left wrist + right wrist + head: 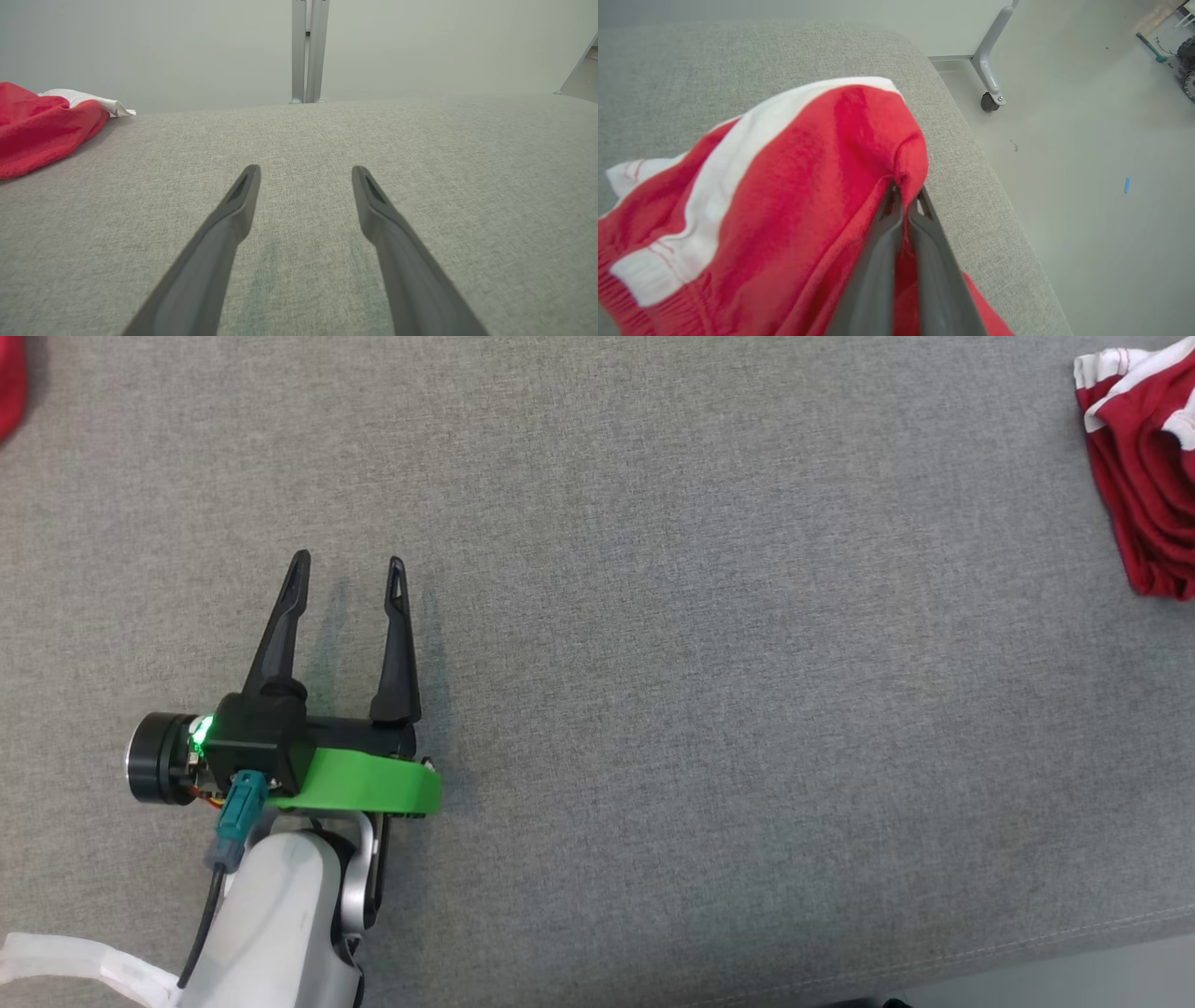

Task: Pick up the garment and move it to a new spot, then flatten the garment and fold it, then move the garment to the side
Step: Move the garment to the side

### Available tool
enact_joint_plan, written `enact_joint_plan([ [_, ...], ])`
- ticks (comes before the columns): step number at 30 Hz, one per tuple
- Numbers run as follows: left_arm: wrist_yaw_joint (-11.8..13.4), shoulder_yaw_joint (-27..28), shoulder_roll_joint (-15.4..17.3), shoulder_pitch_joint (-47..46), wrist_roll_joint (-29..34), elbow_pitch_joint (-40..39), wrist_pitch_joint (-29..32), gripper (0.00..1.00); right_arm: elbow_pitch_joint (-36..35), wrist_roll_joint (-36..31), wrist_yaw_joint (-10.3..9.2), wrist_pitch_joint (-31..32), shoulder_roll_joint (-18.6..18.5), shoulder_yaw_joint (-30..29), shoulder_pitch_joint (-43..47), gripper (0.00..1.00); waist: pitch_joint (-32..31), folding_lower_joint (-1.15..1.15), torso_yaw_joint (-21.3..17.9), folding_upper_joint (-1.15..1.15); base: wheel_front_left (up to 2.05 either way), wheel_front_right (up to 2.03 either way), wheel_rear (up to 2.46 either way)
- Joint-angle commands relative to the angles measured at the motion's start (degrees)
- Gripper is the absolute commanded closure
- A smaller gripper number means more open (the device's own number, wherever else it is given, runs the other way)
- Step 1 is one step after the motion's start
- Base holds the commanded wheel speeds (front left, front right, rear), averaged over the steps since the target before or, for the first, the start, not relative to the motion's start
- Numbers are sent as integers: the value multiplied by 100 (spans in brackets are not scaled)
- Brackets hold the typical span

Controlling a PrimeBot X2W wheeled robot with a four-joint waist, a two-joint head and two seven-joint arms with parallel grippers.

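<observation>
Right wrist view: the right gripper (906,195) is clamped tight on a fold of the red garment (794,177), near the edge of the grey surface (971,196). The left gripper (348,562) has its fingers spread, holding nothing, well apart from the garment.

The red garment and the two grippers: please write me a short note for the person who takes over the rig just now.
Left gripper: open, empty, over the bare grey surface.
Right gripper: shut on a fold of the red garment.
Garment: bunched at the right edge of the surface, white stripes showing. Another red cloth lies at the far left.
Done: the garment is gripped. I cannot tell whether it is folded.
Left: if it is unfolded, carry it to the open middle, flatten it, fold it and set it aside. If it is folded, only set it aside.
</observation>
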Motion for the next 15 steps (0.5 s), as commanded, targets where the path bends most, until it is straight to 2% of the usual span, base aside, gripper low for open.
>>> enact_joint_plan([
  [1, 32, -19, 13, 48, -39, -7, -3, 0, 97, -86, -10, -120, -23, -68, -81, 0, -6, 0, -8, 0, 0, 0, 0],
  [8, 23, -49, -9, 32, -87, 81, -32, 0, 267, -345, -10, -580, 306, -120, -137, 0, -198, 0, -93, 0, 0, 0, 0],
  [15, -29, -8, -127, 106, -300, 404, -138, 0, -207, -94, -10, -1179, 791, 165, 187, 0, -814, 0, -42, 0, 0, 0, 0],
])
